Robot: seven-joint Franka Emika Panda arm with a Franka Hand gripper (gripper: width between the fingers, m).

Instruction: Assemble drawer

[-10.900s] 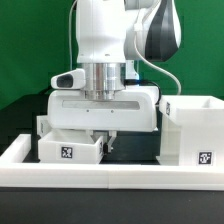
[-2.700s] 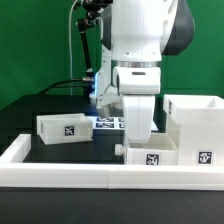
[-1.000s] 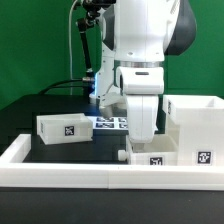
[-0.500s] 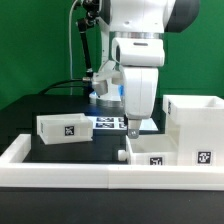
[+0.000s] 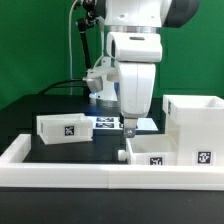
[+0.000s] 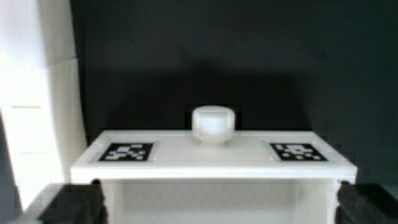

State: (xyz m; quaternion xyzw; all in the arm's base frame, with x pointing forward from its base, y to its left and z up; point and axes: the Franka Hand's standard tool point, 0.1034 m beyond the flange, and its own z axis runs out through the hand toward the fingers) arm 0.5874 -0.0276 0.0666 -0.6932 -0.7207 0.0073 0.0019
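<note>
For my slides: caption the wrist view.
Open gripper poised over a white drawer tray showing a round knob and two black-and-white square tags.

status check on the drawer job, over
claw open, empty, hovering over knobbed tray. knobbed tray sits partly inserted in casing. second tray apart. nothing between knobbed tray and casing.
</note>
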